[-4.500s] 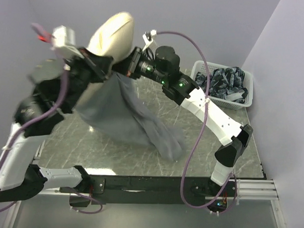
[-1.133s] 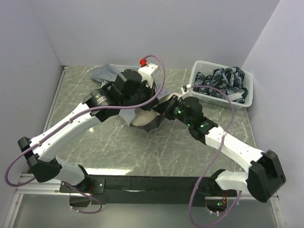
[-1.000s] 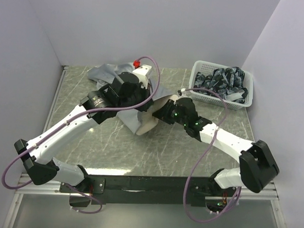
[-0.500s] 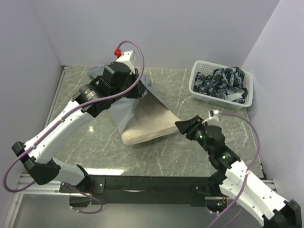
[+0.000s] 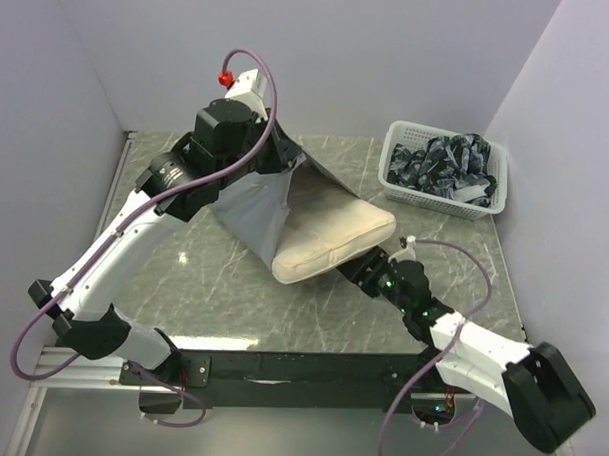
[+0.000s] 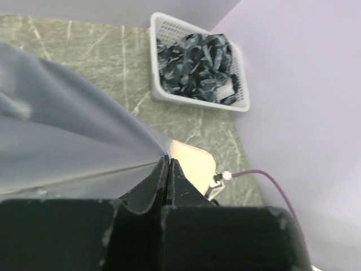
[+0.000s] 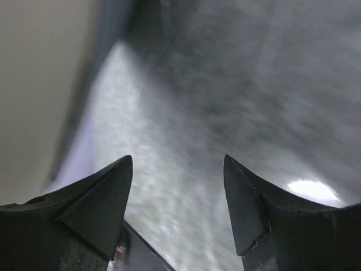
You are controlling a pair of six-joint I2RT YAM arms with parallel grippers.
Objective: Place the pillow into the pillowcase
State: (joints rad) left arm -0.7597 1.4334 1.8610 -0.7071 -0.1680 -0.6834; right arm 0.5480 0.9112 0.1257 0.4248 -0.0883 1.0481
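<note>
The stuffing step is in hand. The left claw [image 6: 168,166] is clenched on the rim of the pillowcase [image 5: 247,201], holding its mouth lifted off the table [image 5: 182,284]. The pillow [image 5: 334,234] is mostly inside the pillowcase, with only its near end sticking out of that mouth, raised off the table. The right claw [image 7: 177,164] is released and empty, low over the table just beside the pillow's near edge. Next, I judge, it must push the pillow deeper while the left draws the cloth over.
</note>
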